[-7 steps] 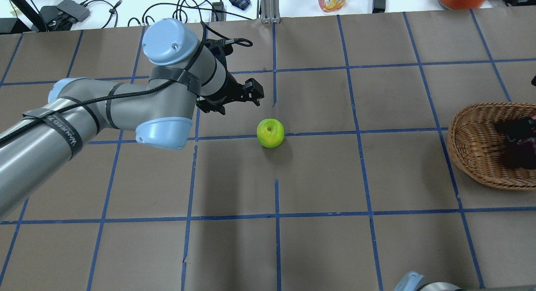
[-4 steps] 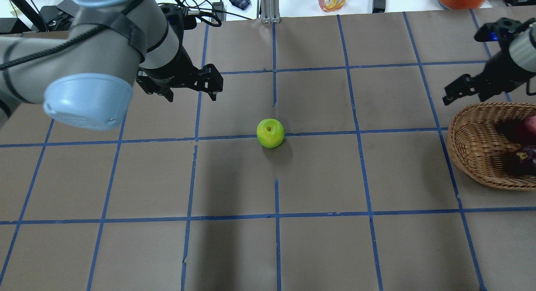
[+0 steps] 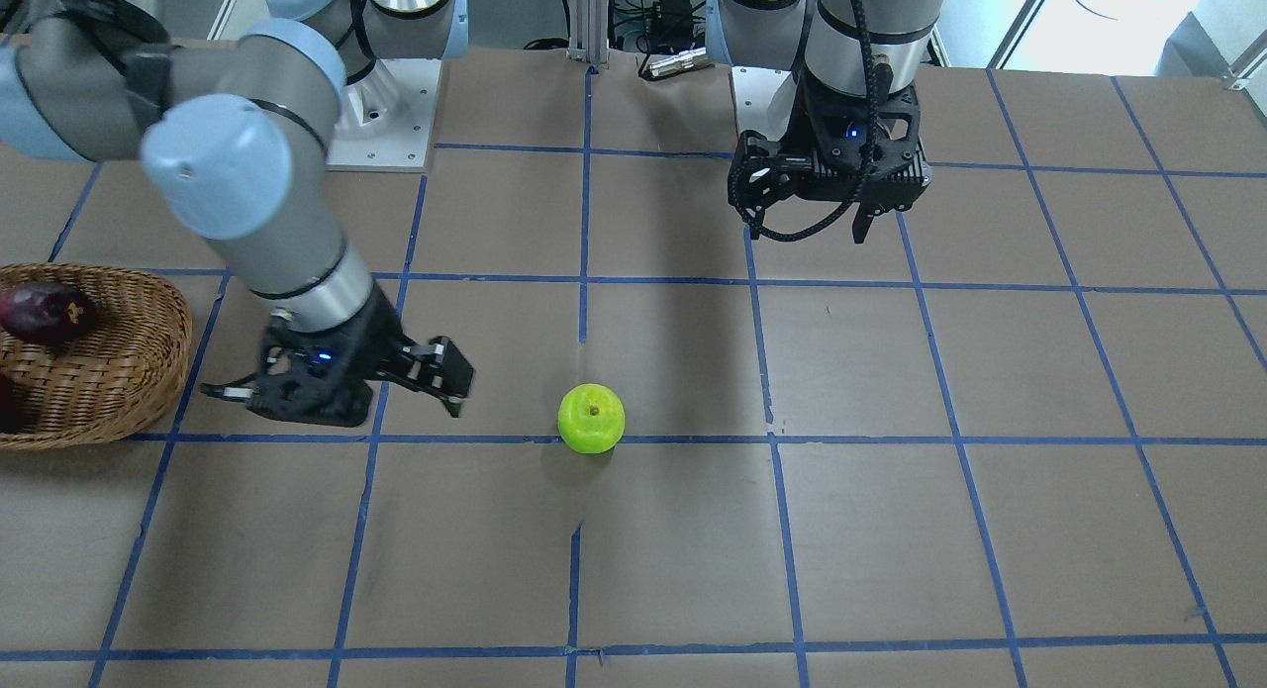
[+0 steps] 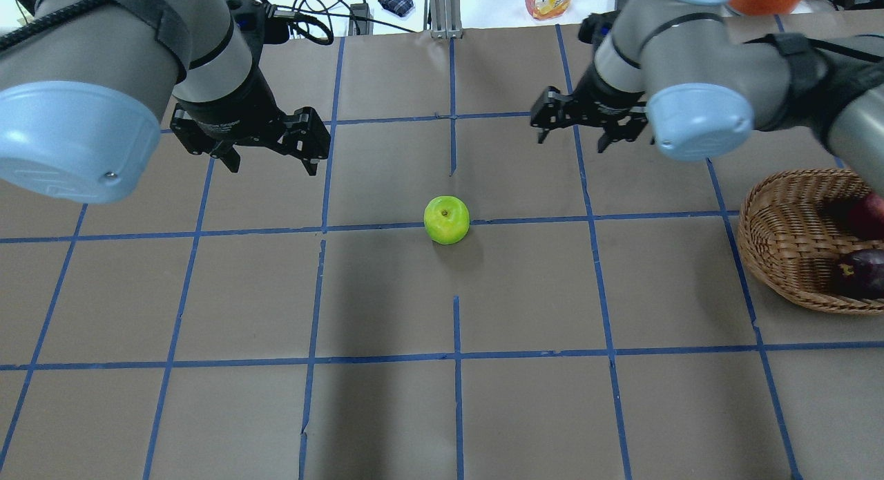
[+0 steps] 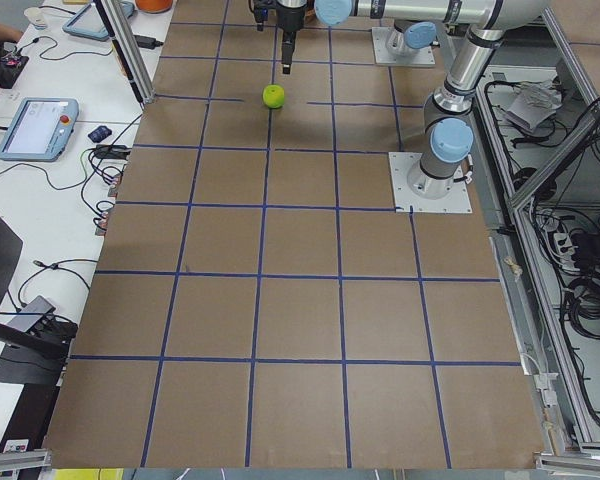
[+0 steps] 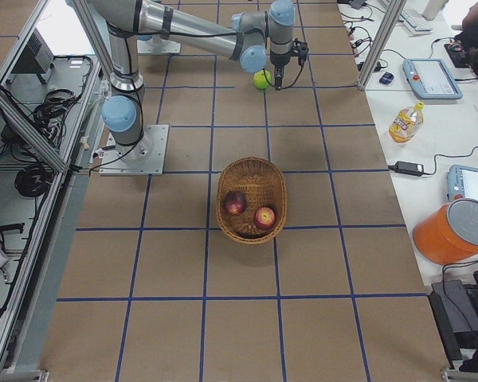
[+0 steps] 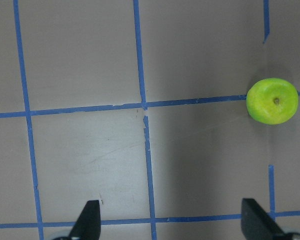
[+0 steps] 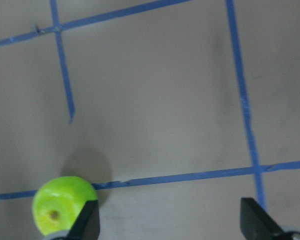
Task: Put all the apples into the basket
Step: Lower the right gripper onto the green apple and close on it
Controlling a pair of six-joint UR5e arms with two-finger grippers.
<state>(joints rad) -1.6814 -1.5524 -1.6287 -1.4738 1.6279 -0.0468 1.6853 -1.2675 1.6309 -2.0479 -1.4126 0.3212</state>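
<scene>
The brown gridded surface [image 4: 525,293] looks the same as a second ago; what has moved is the arms above it. The basket [image 4: 773,238] sits at the overhead view's right edge, where it was.

The right hand [image 4: 572,143], which was over the basket a second ago and just above its rim shortly after, has swung across to the upper middle of the frame. Its fingers are apart and empty. The left hand [image 4: 271,164], also spread and empty, has pulled back from near the centre to the upper left.

The green apple [image 4: 447,219] has not shifted and lies alone at the centre. The purple apple [image 4: 860,264] and red apple [image 4: 871,214] rest in the basket.

So two apples appear delivered, and the right hand looks to be coming for the last one while the left makes room.
</scene>
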